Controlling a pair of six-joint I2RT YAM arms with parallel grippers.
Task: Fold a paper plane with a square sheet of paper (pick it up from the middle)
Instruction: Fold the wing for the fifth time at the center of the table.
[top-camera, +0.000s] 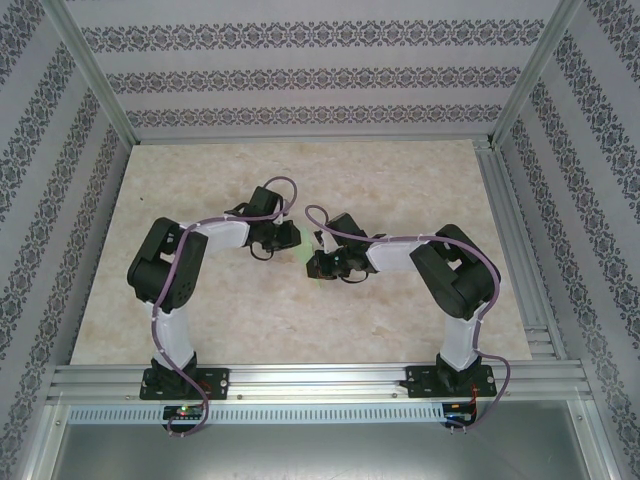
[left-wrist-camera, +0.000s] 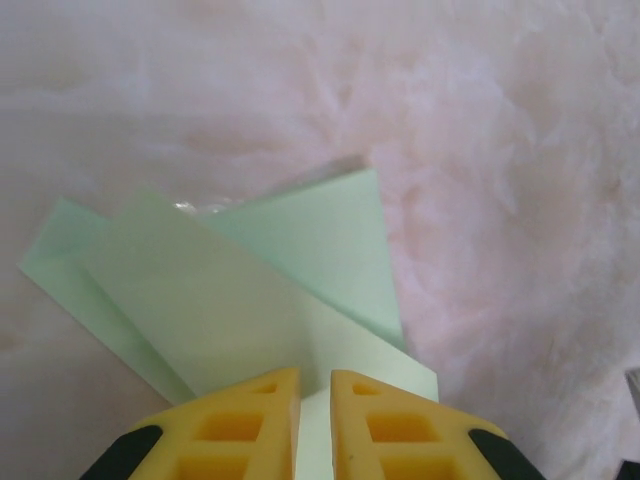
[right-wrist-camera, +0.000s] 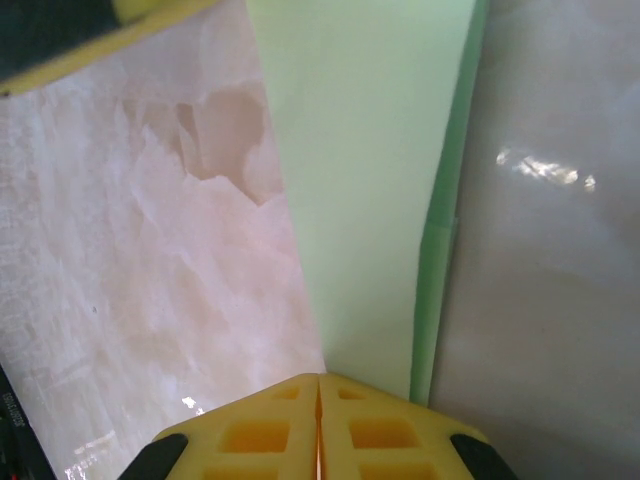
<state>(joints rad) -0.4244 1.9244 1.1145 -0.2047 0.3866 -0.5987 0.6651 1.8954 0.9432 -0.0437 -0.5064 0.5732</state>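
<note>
Top view: both arms reach into the middle of the bench (top-camera: 230, 320). The left pincer (top-camera: 287, 238) and right pincer (top-camera: 320, 264) nearly meet there. Only a sliver of the green paper plane (top-camera: 304, 262) peeks out between them, since the wrists cover the rest. Patterned walls (top-camera: 300, 80) box the bench in.

Left wrist: the yellow fingers (left-wrist-camera: 240, 430) sit almost together with the paper's near edge running into the thin gap, but that pincer isn't clamped on it. The paper fans out ahead of the tips in overlapping folded layers. Can't tell if it's lifted off the bench.

Right wrist: the fingers (right-wrist-camera: 250, 430) are pressed tight, nipping the end of a long folded strip that runs straight away from the tips. A darker green layer shows along its right edge. The other pincer's yellow finger pokes in top left, beside the far end.
</note>
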